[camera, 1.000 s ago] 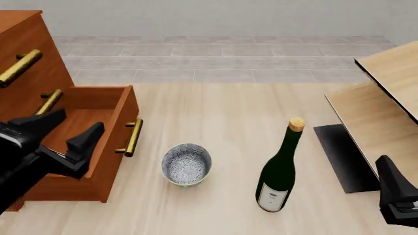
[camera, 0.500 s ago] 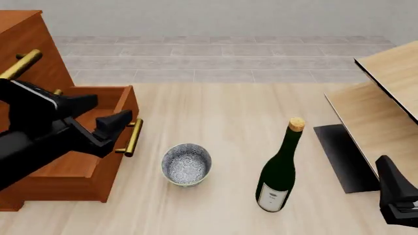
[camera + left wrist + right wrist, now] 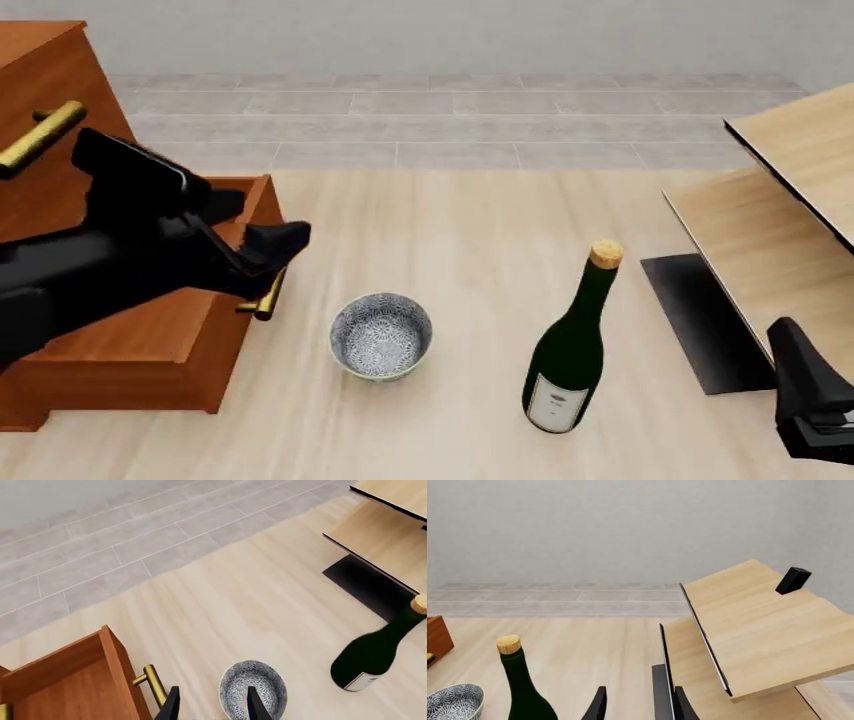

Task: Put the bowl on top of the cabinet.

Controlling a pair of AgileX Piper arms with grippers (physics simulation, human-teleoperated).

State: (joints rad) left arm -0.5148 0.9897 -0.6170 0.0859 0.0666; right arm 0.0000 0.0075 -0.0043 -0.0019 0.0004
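Reddish-brown wood fills my left side: the cabinet (image 3: 80, 130) stands at the left edge of the pale surface (image 3: 454, 230), brass handles (image 3: 40, 135) on its front, its lowest drawer (image 3: 200, 330) pulled out and open. My left jaws (image 3: 263, 222) hang over the front corner of that drawer, above its handle, parted with nothing between them; in the left wrist view the two dark fingertips (image 3: 170, 705) sit apart, with the bowl (image 3: 253, 690) showing just past them. The bowl (image 3: 382, 335) rests upright on the surface just right of the open drawer, touching neither the cabinet nor my jaws, its blue-white speckled inside facing up. To its right, clearly apart, stands a dark green bottle (image 3: 571, 350) with a cork and a pale label, upright. Further right is light-wood furniture (image 3: 787, 200) with a black panel (image 3: 701, 315) lying flat at its foot. My right jaws (image 3: 811, 395) sit low at the right edge of the front view, beside that black panel; the right wrist view shows the two fingertips (image 3: 599, 705) spread with nothing held, the bottle (image 3: 524, 690) and the bowl's rim (image 3: 454, 702) off to one side and a small black block (image 3: 793, 580) on the light-wood top (image 3: 747, 625).
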